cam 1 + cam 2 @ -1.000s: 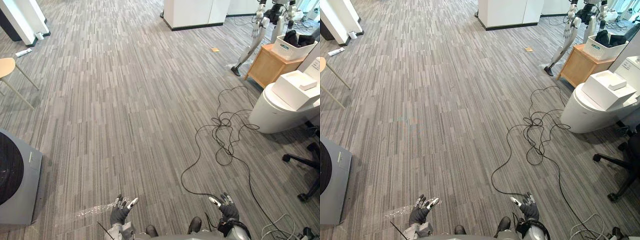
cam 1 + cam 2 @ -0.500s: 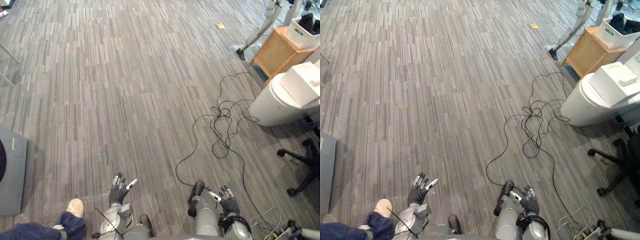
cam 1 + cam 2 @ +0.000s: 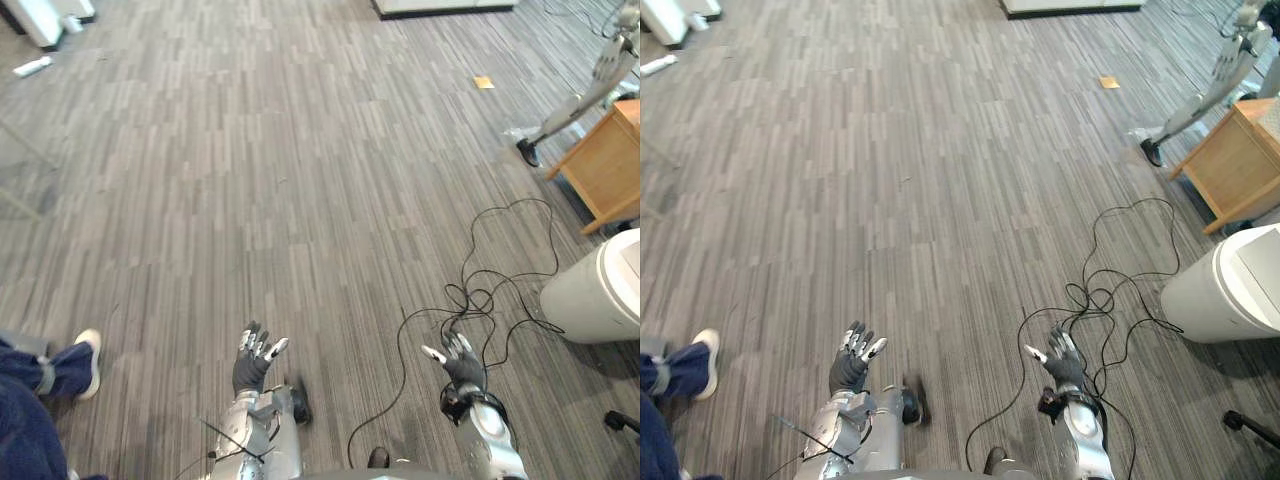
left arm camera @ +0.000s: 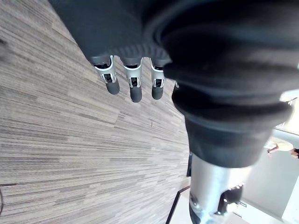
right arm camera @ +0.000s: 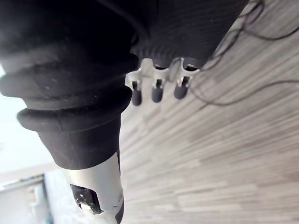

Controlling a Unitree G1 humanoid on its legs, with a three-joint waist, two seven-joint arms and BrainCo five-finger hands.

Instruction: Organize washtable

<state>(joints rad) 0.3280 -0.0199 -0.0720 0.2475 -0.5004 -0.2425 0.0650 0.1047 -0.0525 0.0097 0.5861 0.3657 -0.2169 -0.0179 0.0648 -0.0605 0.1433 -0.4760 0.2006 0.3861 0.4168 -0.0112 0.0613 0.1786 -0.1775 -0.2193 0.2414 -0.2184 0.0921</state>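
My left hand (image 3: 250,366) and right hand (image 3: 463,364) both hang open, fingers spread, holding nothing, above the grey striped carpet floor (image 3: 260,180). A person's white shoe (image 3: 89,349) rests near my left. Where the washtable stands or points: cannot tell.

The left hand (image 3: 252,362) is held out with fingers straight and fanned, its thumb pointing toward the right hand (image 3: 462,364). The right hand sits level with it, well apart, fingers likewise straight, thumb pointing back.
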